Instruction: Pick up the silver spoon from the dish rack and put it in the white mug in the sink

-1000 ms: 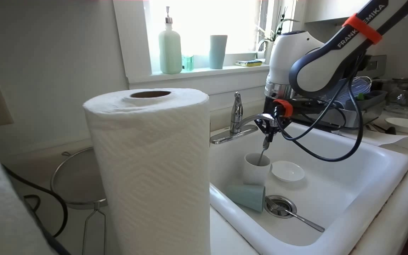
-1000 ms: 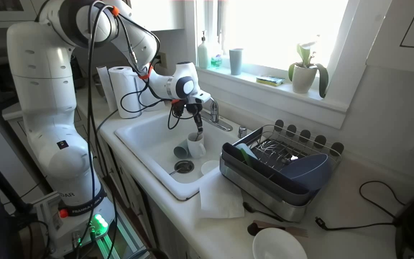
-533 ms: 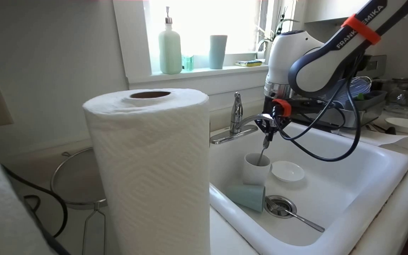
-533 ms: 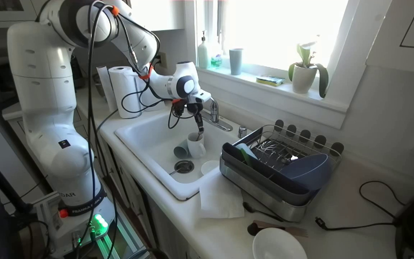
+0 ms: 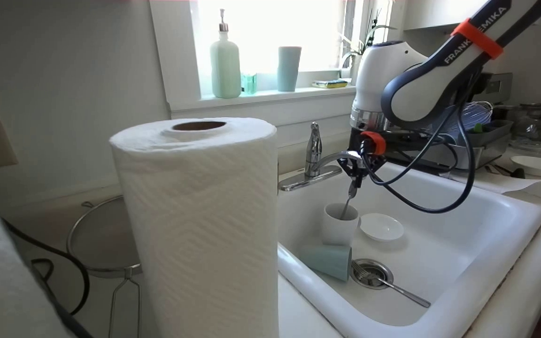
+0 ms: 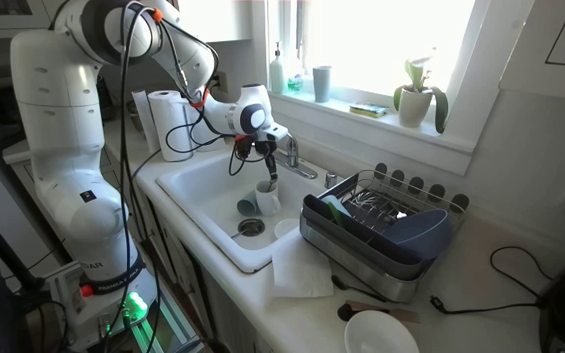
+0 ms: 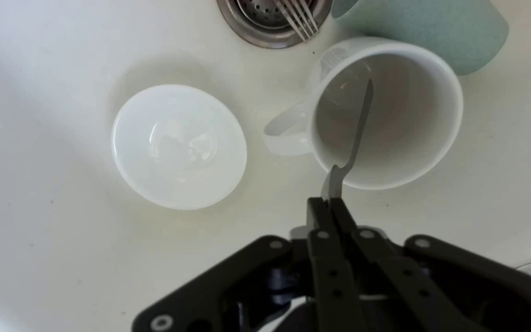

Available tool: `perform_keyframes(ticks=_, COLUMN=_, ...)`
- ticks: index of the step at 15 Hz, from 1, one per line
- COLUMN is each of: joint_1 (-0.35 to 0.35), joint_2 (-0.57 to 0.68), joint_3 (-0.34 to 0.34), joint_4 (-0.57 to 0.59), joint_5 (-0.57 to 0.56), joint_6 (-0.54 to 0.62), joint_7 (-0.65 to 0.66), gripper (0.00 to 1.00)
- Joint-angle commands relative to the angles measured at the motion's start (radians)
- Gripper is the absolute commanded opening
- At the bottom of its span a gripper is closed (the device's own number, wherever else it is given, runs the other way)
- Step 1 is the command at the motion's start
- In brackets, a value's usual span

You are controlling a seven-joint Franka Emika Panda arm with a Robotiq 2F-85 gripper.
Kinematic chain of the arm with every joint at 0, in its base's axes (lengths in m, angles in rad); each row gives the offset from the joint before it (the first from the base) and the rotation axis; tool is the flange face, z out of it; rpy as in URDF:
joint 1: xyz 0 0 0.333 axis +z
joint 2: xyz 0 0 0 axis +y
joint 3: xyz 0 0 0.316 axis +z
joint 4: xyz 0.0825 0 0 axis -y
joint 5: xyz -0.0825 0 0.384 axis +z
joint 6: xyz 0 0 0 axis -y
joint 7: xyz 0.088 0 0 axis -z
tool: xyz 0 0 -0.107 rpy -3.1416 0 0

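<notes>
My gripper [image 7: 327,201] is shut on the silver spoon [image 7: 360,127] at its bowl end. The spoon's thin handle points down into the white mug [image 7: 413,133], past its rim. Whether the handle tip touches the inside of the mug I cannot tell. The mug stands upright in the white sink [image 5: 458,263], with its handle on the dish side in the wrist view. In both exterior views the gripper [image 5: 356,183] is just above the mug [image 6: 266,203], with the spoon [image 5: 347,206] slanting into it. The dish rack [image 6: 361,272] stands on the counter beside the sink.
A pale green cup [image 5: 327,261] lies on its side against the mug. A low white dish [image 7: 180,147] sits beside it. A fork [image 5: 404,294] lies over the drain [image 6: 251,227]. The chrome faucet [image 5: 338,157] is close to the gripper. A paper towel roll [image 5: 200,225] stands beside the sink.
The upper arm and its cables have shifted very slightly. The gripper, spoon and mug look the same.
</notes>
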Motion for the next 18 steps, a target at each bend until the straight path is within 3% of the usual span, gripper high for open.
perform_keyframes(ticks=1, joint_1=0.009, joint_2=0.053, joint_3=0.027, joint_4=0.019, joint_5=0.102, joint_6=0.025, joint_7=-0.031, gripper=0.01)
perform_keyframes(ticks=10, joint_1=0.001, joint_2=0.067, joint_3=0.057, joint_4=0.037, joint_5=0.31, joint_6=0.008, joint_7=-0.162, gripper=0.01)
perform_keyframes(ticks=18, joint_1=0.015, joint_2=0.072, joint_3=0.029, joint_4=0.047, joint_5=0.279, joint_6=0.0, joint_7=-0.146, gripper=0.01)
